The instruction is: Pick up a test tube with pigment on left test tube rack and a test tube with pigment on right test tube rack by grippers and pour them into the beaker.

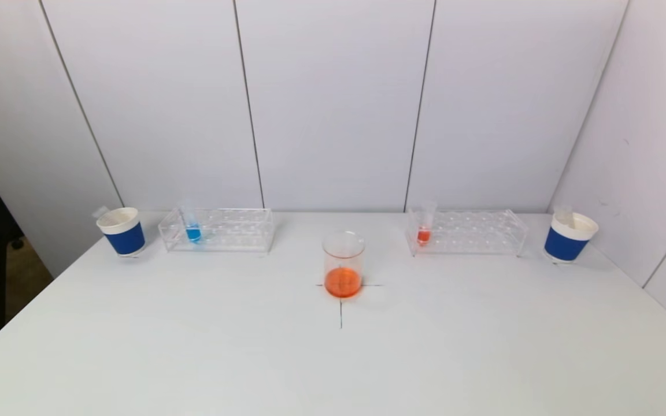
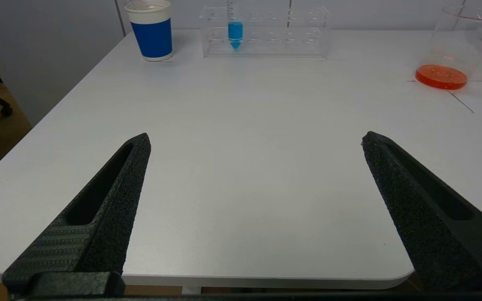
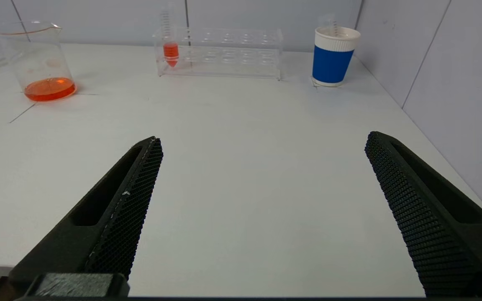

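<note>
A glass beaker (image 1: 343, 263) with orange liquid stands at the table's middle on a black cross mark. The clear left rack (image 1: 217, 230) holds a test tube with blue pigment (image 1: 192, 230), also in the left wrist view (image 2: 235, 31). The clear right rack (image 1: 466, 232) holds a test tube with orange-red pigment (image 1: 424, 231), also in the right wrist view (image 3: 170, 51). My left gripper (image 2: 255, 140) is open and empty above the table's near edge, far from its rack. My right gripper (image 3: 264, 140) is open and empty, likewise back near the front edge. Neither gripper shows in the head view.
A blue-and-white paper cup (image 1: 123, 231) stands left of the left rack, another (image 1: 568, 237) right of the right rack; each holds an empty tube. White panel walls close the back and right side. The table's left edge drops to the floor.
</note>
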### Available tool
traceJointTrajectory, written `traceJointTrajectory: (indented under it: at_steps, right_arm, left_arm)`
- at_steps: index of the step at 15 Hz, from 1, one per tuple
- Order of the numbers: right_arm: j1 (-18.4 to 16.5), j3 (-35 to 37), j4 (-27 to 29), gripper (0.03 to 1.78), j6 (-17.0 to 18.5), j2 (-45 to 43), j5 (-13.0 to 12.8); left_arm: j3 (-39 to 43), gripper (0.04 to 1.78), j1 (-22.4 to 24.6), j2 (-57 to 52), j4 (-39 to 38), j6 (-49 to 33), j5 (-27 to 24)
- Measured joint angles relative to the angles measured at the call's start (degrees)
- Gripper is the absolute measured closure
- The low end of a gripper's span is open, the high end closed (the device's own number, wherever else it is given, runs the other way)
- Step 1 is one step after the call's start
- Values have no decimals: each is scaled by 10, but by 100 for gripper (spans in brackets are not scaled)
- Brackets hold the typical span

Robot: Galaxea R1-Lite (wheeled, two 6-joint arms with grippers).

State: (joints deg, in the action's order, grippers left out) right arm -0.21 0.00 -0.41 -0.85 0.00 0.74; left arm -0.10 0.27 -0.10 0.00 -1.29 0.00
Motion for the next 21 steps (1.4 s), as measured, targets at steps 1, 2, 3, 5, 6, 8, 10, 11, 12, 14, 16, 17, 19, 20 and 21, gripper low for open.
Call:
traceJointTrajectory:
  at_steps: [1, 2, 3, 5, 6, 8, 10, 11, 12, 14, 16, 17, 19, 20, 21]
  right_arm:
    - [0, 0, 0, 5, 0, 0, 0]
    - [0, 0, 0, 5, 0, 0, 0]
    - [0, 0, 0, 5, 0, 0, 0]
    - [0, 0, 0, 5, 0, 0, 0]
    - [0, 0, 0, 5, 0, 0, 0]
    - [0, 0, 0, 5, 0, 0, 0]
    - [0, 0, -1, 5, 0, 0, 0]
    - [0, 0, -1, 5, 0, 0, -1]
    - [0, 0, -1, 5, 4, 0, -2]
    - [0, 0, -2, 5, 12, 0, -8]
    - [0, 0, -2, 5, 15, 0, -9]
    - [0, 0, -2, 5, 15, 0, -9]
    - [0, 0, -2, 5, 15, 0, -9]
    - [0, 0, -2, 5, 15, 0, -9]
    - [0, 0, -2, 5, 15, 0, -9]
  left_arm:
    - [0, 6, 0, 0, 0, 0, 0]
    - [0, 6, 0, 0, 0, 0, 0]
    - [0, 6, 0, 0, 0, 0, 0]
    - [0, 6, 0, 0, 0, 0, 0]
    - [0, 6, 0, 0, 0, 0, 0]
    - [0, 6, 0, 0, 0, 0, 0]
    - [0, 6, 0, 0, 0, 0, 0]
    - [0, 6, 0, 0, 0, 0, 0]
    - [0, 6, 0, 0, 0, 0, 0]
    - [0, 6, 0, 0, 0, 0, 0]
    - [0, 6, 0, 0, 0, 0, 0]
    - [0, 6, 0, 0, 0, 0, 0]
    - [0, 6, 0, 0, 0, 0, 0]
    - [0, 6, 0, 0, 0, 0, 0]
    - [0, 6, 0, 0, 0, 0, 0]
